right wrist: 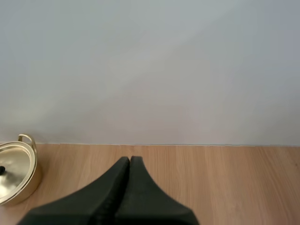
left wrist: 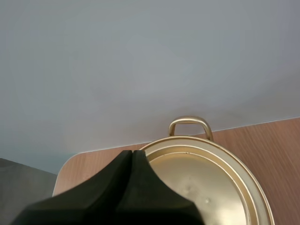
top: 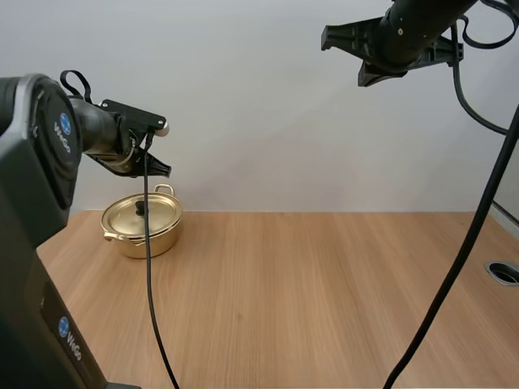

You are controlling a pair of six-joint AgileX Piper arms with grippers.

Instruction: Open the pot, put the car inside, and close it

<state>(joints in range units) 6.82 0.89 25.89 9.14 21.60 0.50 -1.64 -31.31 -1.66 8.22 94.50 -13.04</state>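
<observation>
A gold pot [top: 144,227] with its lid [top: 142,212] on and a black knob [top: 141,207] stands at the far left of the wooden table. My left gripper [top: 162,170] hovers just above the pot, shut into one dark wedge [left wrist: 132,154] over the lid [left wrist: 206,187] near the pot's far handle [left wrist: 190,125]. My right gripper [top: 328,36] is raised high at the back right, shut on nothing; its joined fingertips [right wrist: 130,160] point toward the table's far edge, with the pot [right wrist: 16,173] off to the side.
The wooden table [top: 308,292] stretches bare from the pot to the right. A round metal grommet [top: 503,271] sits at the table's right edge. A plain pale wall stands behind.
</observation>
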